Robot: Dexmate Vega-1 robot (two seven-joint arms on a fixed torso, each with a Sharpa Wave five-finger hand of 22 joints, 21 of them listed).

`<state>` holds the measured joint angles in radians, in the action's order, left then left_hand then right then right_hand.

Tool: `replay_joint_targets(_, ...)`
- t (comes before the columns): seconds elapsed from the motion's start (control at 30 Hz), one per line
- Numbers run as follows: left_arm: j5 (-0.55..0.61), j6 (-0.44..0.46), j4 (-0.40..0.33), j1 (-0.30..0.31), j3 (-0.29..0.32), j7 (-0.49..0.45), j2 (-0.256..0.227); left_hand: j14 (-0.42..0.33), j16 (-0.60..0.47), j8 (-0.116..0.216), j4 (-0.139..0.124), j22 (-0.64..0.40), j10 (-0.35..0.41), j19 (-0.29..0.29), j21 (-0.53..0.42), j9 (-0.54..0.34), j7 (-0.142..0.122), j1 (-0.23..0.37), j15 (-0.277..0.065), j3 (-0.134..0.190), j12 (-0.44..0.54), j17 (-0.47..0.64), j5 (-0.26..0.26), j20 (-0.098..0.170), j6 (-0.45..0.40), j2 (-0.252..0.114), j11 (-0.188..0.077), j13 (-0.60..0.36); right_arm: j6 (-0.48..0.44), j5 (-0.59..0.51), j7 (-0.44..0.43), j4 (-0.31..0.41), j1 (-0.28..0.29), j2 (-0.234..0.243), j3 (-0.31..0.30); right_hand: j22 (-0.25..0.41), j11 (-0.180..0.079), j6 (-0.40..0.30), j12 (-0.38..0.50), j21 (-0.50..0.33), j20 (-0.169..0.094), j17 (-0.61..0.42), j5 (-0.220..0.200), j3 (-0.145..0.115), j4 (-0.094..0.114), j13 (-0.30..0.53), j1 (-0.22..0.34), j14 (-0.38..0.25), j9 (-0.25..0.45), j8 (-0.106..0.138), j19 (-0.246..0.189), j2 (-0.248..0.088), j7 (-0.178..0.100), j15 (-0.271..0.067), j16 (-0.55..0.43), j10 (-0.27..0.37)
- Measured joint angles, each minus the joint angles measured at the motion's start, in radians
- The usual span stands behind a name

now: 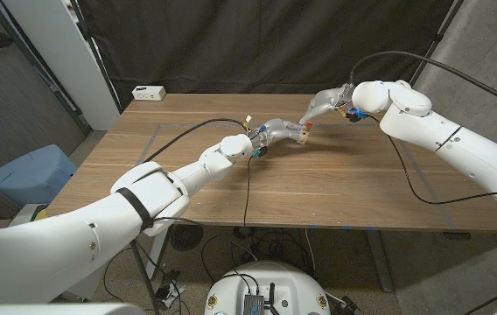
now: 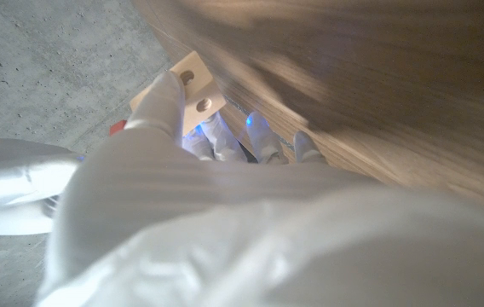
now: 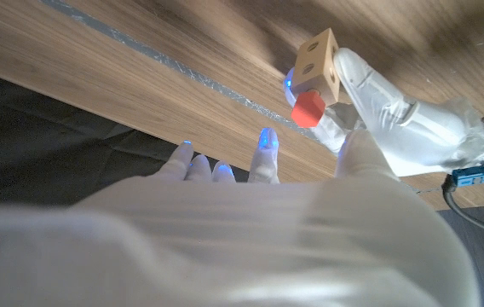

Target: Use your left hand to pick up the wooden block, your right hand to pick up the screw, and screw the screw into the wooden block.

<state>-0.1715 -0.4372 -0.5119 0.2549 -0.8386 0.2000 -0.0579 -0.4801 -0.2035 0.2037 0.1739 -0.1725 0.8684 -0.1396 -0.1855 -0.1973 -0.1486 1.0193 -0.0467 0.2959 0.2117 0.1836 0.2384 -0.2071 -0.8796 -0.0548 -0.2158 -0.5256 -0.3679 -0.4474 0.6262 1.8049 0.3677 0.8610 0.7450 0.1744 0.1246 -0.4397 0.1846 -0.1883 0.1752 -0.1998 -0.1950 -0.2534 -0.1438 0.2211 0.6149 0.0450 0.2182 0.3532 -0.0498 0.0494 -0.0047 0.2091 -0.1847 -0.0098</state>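
The left robot hand [image 1: 270,136] is grasping the wooden block [image 1: 297,132]. It holds the block up above the worktop [image 1: 336,188], near the middle and closer to the far edge. In the left wrist view, the fingers [image 2: 167,101] wrap over the wooden block [image 2: 193,85], and two round holes show on its pale face. The back of the left robot hand [image 2: 225,179] hides the rest of the block there.

In the right wrist view, the wooden block [image 3: 318,60] has a red piece [image 3: 308,108] pressed against one end. This looks like the head of the screw, but its thread cannot be seen. The left robot hand [image 3: 395,119] grips the block from the side in that view.

The right robot hand [image 1: 325,104] is up in the air just beside the block, on the far right side of it. In the right wrist view its fingers [image 3: 265,153] are spread apart and hold nothing, so it is released. The red piece [image 1: 307,126] is only a tiny dot in the head view.

A small white box [image 1: 148,92] sits at the far left corner of the worktop.
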Motion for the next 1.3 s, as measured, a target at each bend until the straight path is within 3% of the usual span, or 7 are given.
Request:
replay_joint_targets(0.2,0.0,0.0,0.007,-0.002,0.0,0.002,0.003,0.0,0.0,0.0,0.0,0.0,-0.001,0.0,0.0,0.0,0.0,0.0,0.0,0.0,0.003,0.0,0.0,0.0,0.0,0.0,0.001,0.0,0.023,0.022,0.022,-0.008,-0.01,0.007,0.0,-0.002,-0.023,0.024,0.0,0.0,-0.002,0.0,0.001,-0.022,-0.022,0.0,0.052,0.021,0.0,-0.013,0.009,-0.004,-0.043,0.0,0.0,-0.034)
replay_joint_targets(0.47,-0.002,-0.001,0.018,-0.006,0.0,0.006,0.007,0.0,0.0,-0.001,0.0,0.0,-0.003,0.0,0.0,-0.001,0.0,0.0,0.0,0.0,0.003,0.0,0.0,0.0,0.0,0.0,0.0,-0.001,0.035,0.03,0.04,-0.016,-0.02,0.013,0.008,-0.002,-0.042,0.013,0.004,-0.004,-0.006,0.0,-0.005,-0.044,-0.039,-0.003,0.122,0.025,-0.005,-0.013,0.005,-0.004,-0.09,-0.002,-0.005,-0.053)
replay_joint_targets(0.63,-0.004,-0.003,0.023,-0.008,0.0,0.008,0.009,0.0,0.0,-0.003,0.0,0.0,-0.001,0.0,0.0,-0.001,0.0,0.0,0.0,0.0,0.003,0.0,0.0,0.0,0.0,0.0,0.002,-0.001,0.035,0.025,0.041,-0.018,-0.022,0.014,0.012,-0.002,-0.061,-0.009,0.012,-0.005,-0.018,0.0,-0.013,-0.061,-0.04,-0.003,0.175,0.019,-0.005,-0.012,-0.015,0.0,-0.128,-0.008,-0.013,-0.045)
replay_joint_targets(0.8,-0.005,-0.006,0.027,-0.01,0.0,0.01,0.009,0.0,0.0,0.0,0.0,0.0,-0.002,0.0,0.0,-0.001,0.0,0.0,0.0,0.0,0.003,0.0,0.0,0.0,0.001,0.0,0.004,-0.001,0.032,0.013,0.029,-0.018,-0.02,0.014,0.013,-0.002,-0.081,-0.042,0.019,-0.013,-0.027,0.004,-0.02,-0.073,-0.037,-0.003,0.22,0.002,-0.002,0.006,-0.035,0.011,-0.16,-0.025,-0.02,-0.026)
replay_joint_targets(1.3,-0.008,-0.014,0.054,-0.02,0.0,0.015,0.018,0.0,0.0,0.0,0.0,0.0,0.001,0.0,0.0,0.0,0.002,0.0,0.0,0.0,0.002,0.0,-0.001,0.0,0.003,0.0,0.0,0.0,0.015,-0.013,-0.032,-0.024,0.004,0.01,0.01,-0.002,-0.107,-0.17,0.031,-0.016,-0.039,0.009,-0.029,-0.085,-0.033,-0.008,0.283,-0.046,0.003,0.061,-0.072,0.029,-0.174,-0.054,-0.03,0.02)
